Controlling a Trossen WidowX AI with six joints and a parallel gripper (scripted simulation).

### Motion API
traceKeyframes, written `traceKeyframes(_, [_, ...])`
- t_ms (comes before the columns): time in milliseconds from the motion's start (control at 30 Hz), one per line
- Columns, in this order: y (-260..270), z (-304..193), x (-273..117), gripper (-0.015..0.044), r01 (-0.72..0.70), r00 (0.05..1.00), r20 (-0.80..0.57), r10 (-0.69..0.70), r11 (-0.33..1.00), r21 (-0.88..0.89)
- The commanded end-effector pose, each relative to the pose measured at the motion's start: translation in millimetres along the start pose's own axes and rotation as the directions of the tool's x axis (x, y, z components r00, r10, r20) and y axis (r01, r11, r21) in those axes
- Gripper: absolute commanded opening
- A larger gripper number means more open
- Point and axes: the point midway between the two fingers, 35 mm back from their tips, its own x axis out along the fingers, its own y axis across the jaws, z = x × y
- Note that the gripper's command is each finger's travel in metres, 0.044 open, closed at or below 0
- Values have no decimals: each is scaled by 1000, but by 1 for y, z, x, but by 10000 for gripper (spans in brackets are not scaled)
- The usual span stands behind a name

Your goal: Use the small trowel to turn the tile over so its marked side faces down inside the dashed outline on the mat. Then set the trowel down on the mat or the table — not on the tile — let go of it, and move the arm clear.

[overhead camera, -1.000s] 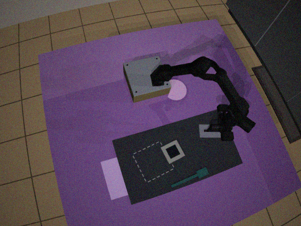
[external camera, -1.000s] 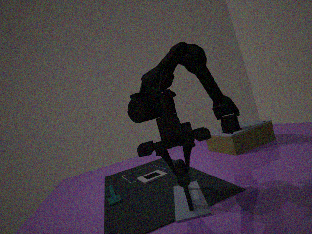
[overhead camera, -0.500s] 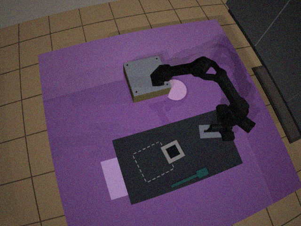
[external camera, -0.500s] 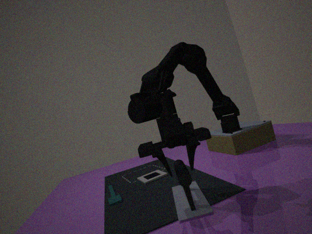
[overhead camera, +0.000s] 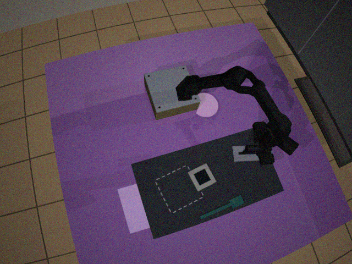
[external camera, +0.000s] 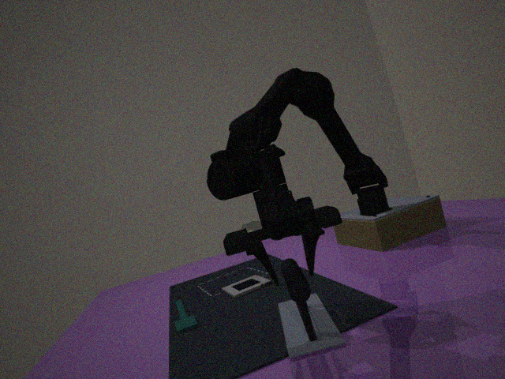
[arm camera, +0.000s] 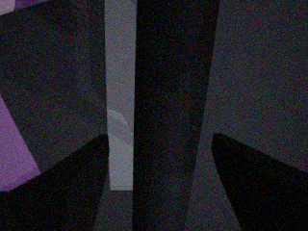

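The small trowel has a grey flat blade and a thick black raised handle. It is at the mat's right end in the top view, and its blade reaches over the mat edge in the exterior view. My gripper is open, its fingertips either side of the handle with gaps. The white tile lies flat, a dark square on its upper face. It covers part of the right side of the dashed outline. The arm hides part of the trowel in the top view.
A teal flat tool lies near the dark mat's front edge. The arm's base stands on a grey-topped box at the back. A pale rectangle and a pale disc mark the purple table.
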Motion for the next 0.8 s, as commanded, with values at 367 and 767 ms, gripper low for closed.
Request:
traceKeyframes(367, [2,-2,-44,270,2,1000,2,-2,1000,26])
traceKeyframes(767, [1,0,-45,270,1,1000,2,-2,903,429])
